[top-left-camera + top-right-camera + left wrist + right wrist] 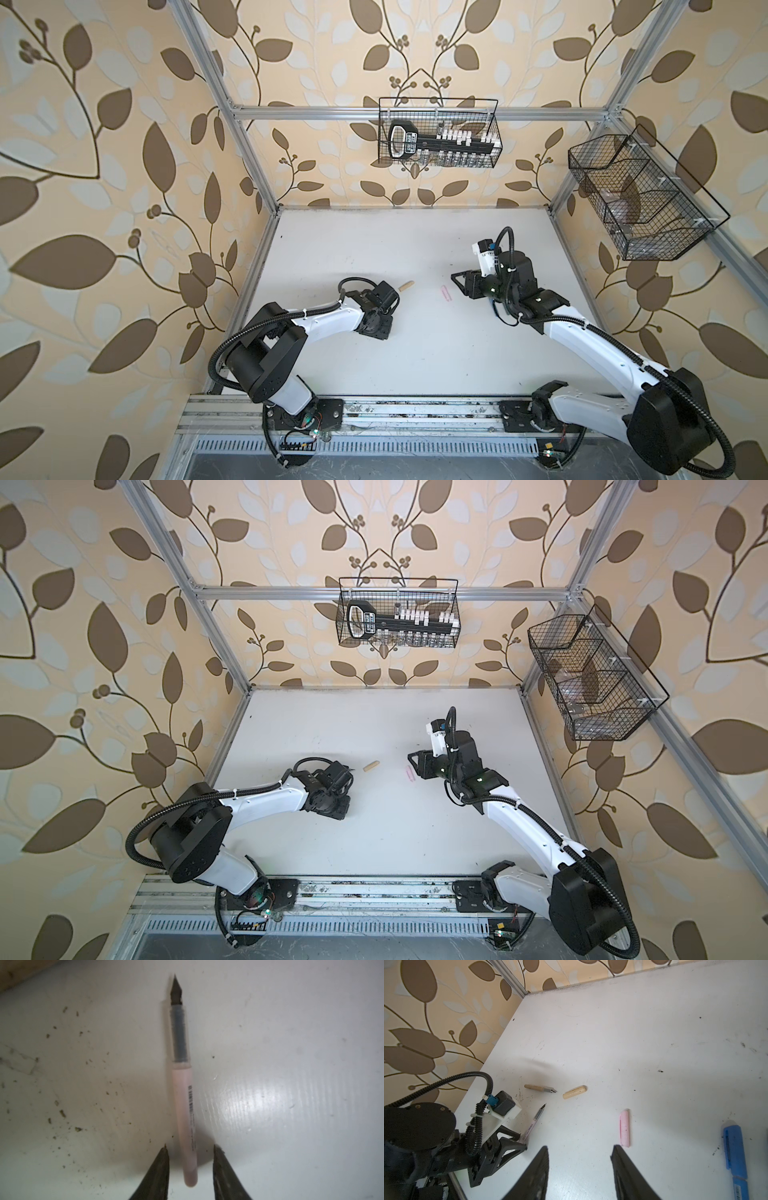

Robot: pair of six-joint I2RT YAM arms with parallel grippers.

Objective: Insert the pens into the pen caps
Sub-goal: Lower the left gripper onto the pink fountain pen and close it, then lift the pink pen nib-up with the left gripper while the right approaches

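Bench [415, 353], white and scuffed, with dark crumbs near the left arm.

Left hand [190, 1147]: down at the bench, jaws apart and straddling the blunt end of the pink pen [184, 1118]. There is a gap on each side, so no grip on it. The pen lies flat, its dark nib pointing away from the hand.

Right hand [579, 1147]: jaws spread wide with nothing between them, only bare bench below.

Tan pen [538, 1087]: flat and uncapped, just beyond the pink pen's nib, with its own nib aimed at the tan cap [574, 1092]. A small gap lies between nib and cap. In both top views the cap sits between the two hands, nearer the left one [405, 286] [371, 766].

Pink cap [625, 1127]: lying alone, near the right hand's fingertips in both top views [445, 292] [410, 774], well apart from the pink pen.

Blue cap [735, 1151]: flat, clip showing, seen best by the right wrist camera. A blue barrel with a barcode meets its end at the frame edge; I cannot tell how firmly it is seated.
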